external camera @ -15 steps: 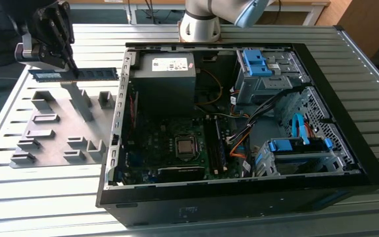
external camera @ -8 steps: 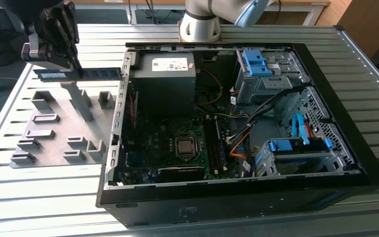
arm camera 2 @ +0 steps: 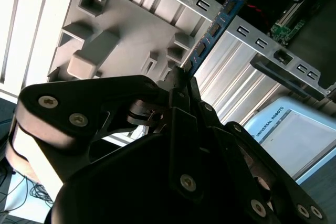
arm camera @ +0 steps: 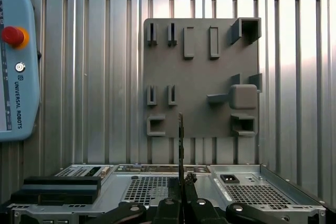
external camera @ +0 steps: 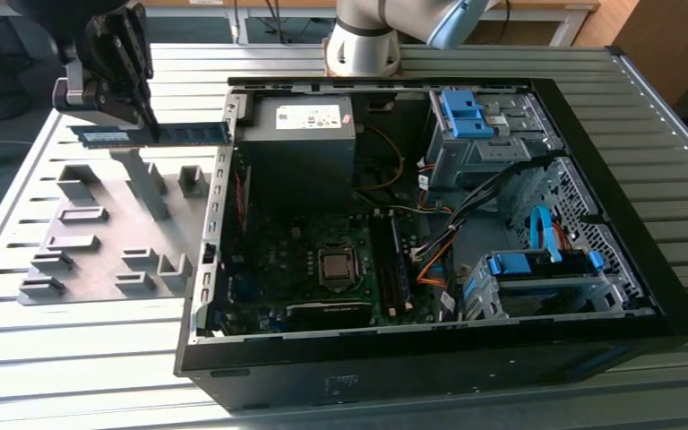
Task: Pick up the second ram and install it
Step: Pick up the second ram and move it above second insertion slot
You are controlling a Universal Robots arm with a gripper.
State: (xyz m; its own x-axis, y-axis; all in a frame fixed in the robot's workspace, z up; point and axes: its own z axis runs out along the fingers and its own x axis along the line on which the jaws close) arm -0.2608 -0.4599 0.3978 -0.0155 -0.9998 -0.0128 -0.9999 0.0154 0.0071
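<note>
At the exterior view's left, the second ram (external camera: pixel 189 133) is pinched across its flat faces, near mid-length, by the closed gripper (external camera: pixel 150 127) above the grey fixture plate (external camera: pixel 105 260). Rightward, the open computer case (external camera: pixel 631 269) is seen. The stick is judged light, stiff and fragile, so its contacts are best left untouched.
</note>
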